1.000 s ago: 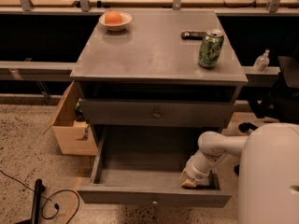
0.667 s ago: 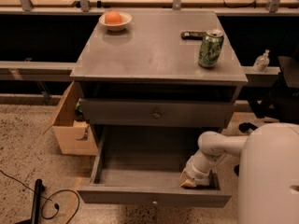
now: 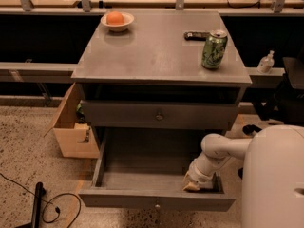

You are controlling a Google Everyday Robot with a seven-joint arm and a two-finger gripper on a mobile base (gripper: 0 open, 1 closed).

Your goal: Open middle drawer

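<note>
Mostly done, I judge: the middle drawer (image 3: 123,201) stands pulled far out around the hand (image 3: 195,184), its front panel just beside. Whether the hand grips anything, I cannot tell.

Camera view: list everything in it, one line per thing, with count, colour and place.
Cabinet: 1, grey, centre.
Upper drawer: 1, grey, under cabinet top.
Middle drawer: 1, grey, pulled open below it.
Bowl: 1, white, top's back left.
Fruit: 1, orange, in bowl.
Can: 1, green, top's right.
Flat object: 1, black, behind can.
Box: 1, tan, floor left of cabinet.
Bottle: 1, pale, ledge at right.
Gripper: 1, pale, inside middle drawer's front right corner.
</note>
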